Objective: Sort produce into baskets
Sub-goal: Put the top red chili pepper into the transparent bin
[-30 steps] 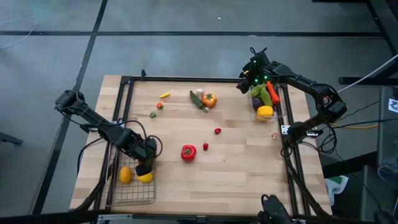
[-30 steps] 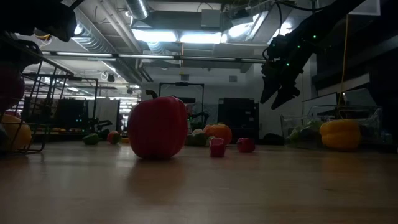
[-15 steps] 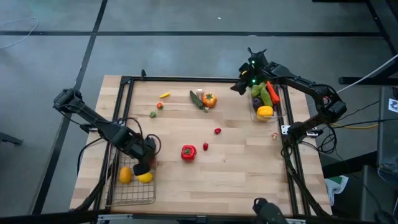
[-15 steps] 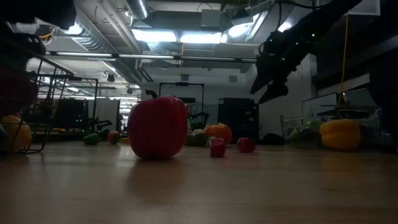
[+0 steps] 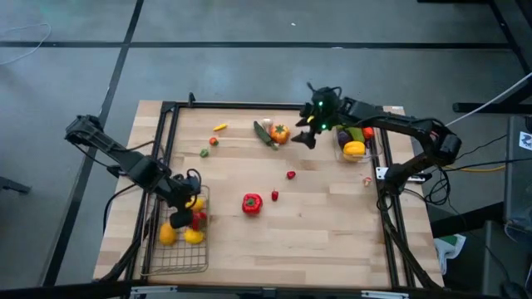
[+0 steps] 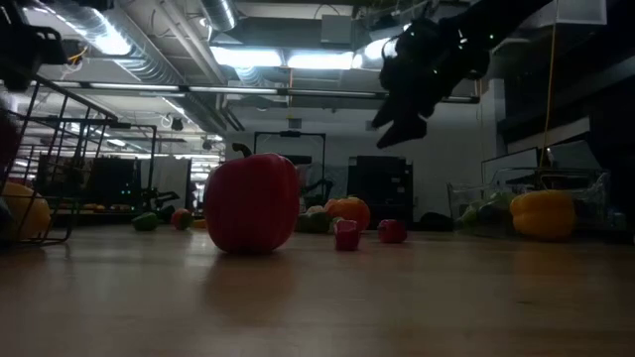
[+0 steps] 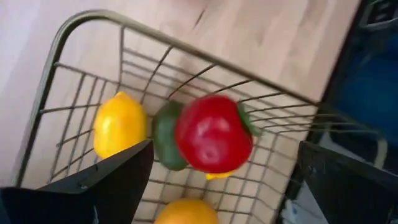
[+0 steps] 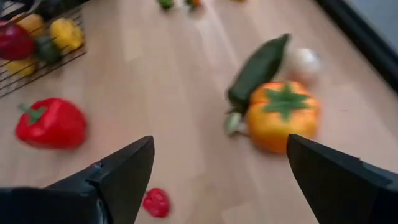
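Observation:
My left gripper [image 5: 179, 218] hangs open over the wire-mesh basket [image 5: 176, 249] at the table's near left. In the basket lie a red fruit with a green leaf [image 7: 212, 133], a lemon [image 7: 119, 124] and other yellow pieces. My right gripper [image 5: 306, 135] hangs open above the table, just right of the orange pepper [image 5: 280, 133] and the green cucumber [image 5: 264, 133]. The orange pepper [image 8: 283, 115] and the cucumber [image 8: 258, 65] lie side by side on the wood. A red pepper [image 5: 252, 203] stands mid-table. The clear bin [image 5: 353, 137] holds a yellow pepper, a carrot and dark pieces.
Two tiny red pieces [image 5: 274, 195] [image 5: 291, 174] lie near the red pepper. Small yellow, red and green pieces [image 5: 213, 141] lie at the far left. A black frame [image 5: 166, 108] borders the table's left, far and right sides. Bare wood spans the near half.
My left gripper has risen out of the wire basket, and the red fruit now shows beneath it among the lemons. My right gripper has swung from above the clear bin toward the table's left, to beside the orange pepper, turning as it went.

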Controlling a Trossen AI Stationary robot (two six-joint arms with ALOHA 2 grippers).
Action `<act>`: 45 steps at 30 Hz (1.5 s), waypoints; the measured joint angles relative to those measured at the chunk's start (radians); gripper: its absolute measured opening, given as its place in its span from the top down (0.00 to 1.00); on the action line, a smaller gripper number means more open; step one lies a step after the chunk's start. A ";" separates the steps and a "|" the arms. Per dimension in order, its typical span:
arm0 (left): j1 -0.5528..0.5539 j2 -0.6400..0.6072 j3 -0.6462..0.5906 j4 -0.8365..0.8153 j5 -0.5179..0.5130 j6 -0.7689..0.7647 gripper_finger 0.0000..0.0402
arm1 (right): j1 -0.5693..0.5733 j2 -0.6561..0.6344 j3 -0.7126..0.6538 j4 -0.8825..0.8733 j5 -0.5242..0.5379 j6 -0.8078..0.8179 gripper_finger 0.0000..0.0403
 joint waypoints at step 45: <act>0.061 0.147 0.000 0.580 -0.469 0.304 0.03 | 0.486 0.332 0.001 -0.067 0.487 -0.180 0.10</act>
